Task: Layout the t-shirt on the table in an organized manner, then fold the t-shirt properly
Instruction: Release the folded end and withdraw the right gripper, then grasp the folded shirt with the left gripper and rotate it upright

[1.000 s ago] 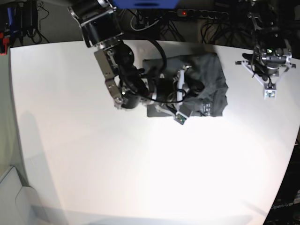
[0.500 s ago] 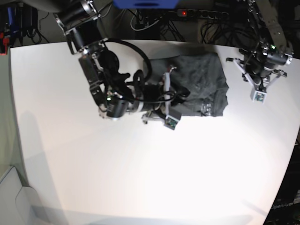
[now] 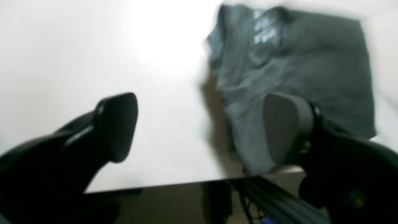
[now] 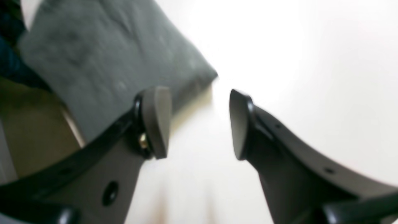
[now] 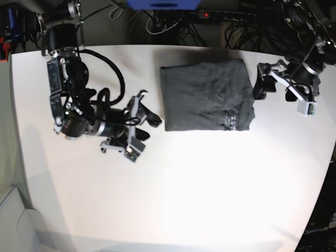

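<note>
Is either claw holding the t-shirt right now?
No, both the left claw and right claw stand open, apart from the t-shirt on the table.

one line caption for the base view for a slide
Folded t-shirt on the table, open left gripper and right gripper on either side.

Both wrist pictures are blurry. In the left wrist picture the t-shirt is smeared, and the pale marks near its top cannot be read. In the right wrist picture its far-left part runs off the frame. The small print near its front edge is too tiny to read from the base view.
</note>
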`<state>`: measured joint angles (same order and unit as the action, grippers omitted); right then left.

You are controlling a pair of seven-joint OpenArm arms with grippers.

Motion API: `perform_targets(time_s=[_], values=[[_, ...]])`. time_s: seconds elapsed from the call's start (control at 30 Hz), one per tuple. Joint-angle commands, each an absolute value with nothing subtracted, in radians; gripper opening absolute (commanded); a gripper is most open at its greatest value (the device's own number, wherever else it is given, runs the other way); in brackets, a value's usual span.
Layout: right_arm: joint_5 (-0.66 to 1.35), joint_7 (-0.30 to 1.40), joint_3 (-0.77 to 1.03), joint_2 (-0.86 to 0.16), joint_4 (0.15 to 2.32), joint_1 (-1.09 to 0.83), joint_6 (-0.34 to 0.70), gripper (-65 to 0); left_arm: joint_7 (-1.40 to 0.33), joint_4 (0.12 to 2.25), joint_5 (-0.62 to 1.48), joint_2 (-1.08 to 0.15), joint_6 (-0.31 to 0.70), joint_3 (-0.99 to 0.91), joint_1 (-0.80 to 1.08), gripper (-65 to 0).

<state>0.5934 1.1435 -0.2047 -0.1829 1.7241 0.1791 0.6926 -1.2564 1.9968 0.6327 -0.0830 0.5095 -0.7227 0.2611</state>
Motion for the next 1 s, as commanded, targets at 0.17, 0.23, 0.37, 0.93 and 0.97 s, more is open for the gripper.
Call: perform_targets(time_s=[0.17,0.23,0.37,0.93,0.97], values=[[0.616,1.115,-0.199,-0.205,1.744,0.183,0.698,-33.6,-1.237,1.922,0.657,-0.07,0.51,-0.702,0.199,0.0],[0.616,1.115,-0.199,-0.209,1.744,0.183,0.698,-33.6,-1.233,1.87,0.651,-0.045,0.51,-0.71,0.173,0.0],[0.616,1.115,-0.199,-0.225,1.744,0.183,0.698,-33.6,-1.202,1.801,0.651,-0.03,0.501,-0.702,0.157,0.0],[0.616,1.115,-0.2,-0.246,1.744,0.186,0.698,-33.6,-1.078,1.589,0.648,0.007,0.496,-0.559,0.134,0.0],[0.616,1.115,-0.2,-0.248,1.744,0.186,0.698,-33.6,-1.076,1.578,0.648,0.007,0.496,-0.555,0.134,0.0]])
